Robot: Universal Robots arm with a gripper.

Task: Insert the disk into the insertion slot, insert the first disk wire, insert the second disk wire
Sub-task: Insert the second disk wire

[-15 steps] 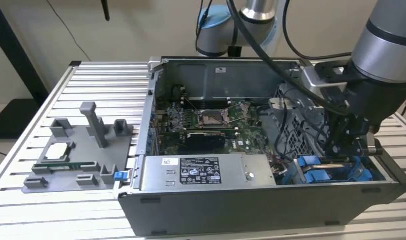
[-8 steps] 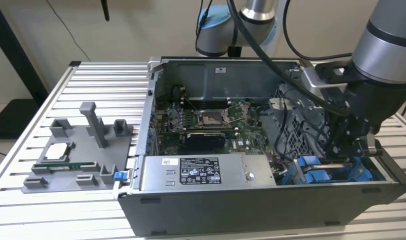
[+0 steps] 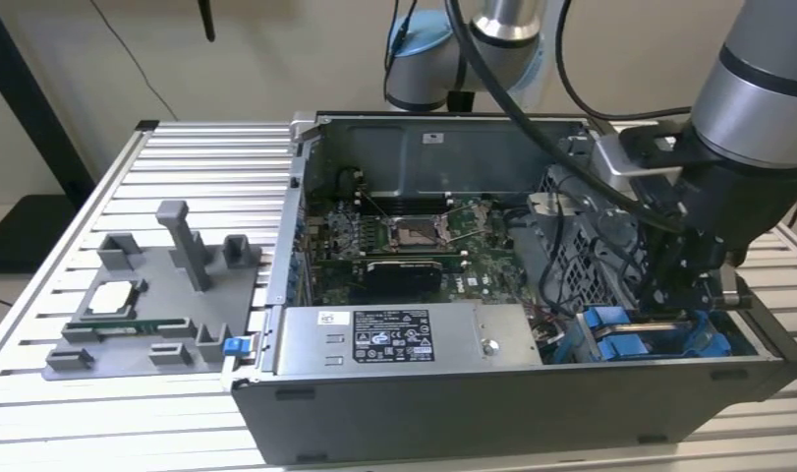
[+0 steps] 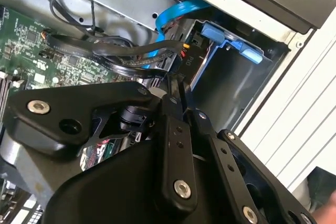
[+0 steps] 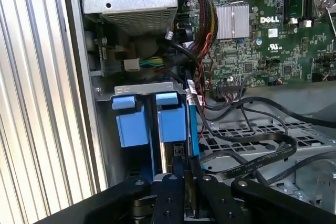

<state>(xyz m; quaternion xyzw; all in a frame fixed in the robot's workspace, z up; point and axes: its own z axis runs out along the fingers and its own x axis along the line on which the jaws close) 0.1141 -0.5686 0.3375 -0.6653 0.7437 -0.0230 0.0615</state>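
1. The open grey desktop computer case [image 3: 503, 413] lies on its side on the ribbed aluminium table [image 3: 57, 413], green motherboard [image 3: 412, 246] facing up.
2. The grey sheet-metal drive bay with blue plastic tabs [image 3: 660, 339] sits in the case's corner toward the exterior view's right, beside the power-supply box [image 3: 398, 339].
3. The black gripper [image 5: 185, 177] reaches down into that bay, its fingers drawn close together on a thin upright edge by the blue carrier [image 5: 173, 121]; whether that is the disk or a wire plug, I can't tell.
4. A drive like this seems stiff, fairly heavy and shock-sensitive; best held by its bracket edges.
5. Black cables [image 5: 247, 150] look floppy, better gripped at the connector.
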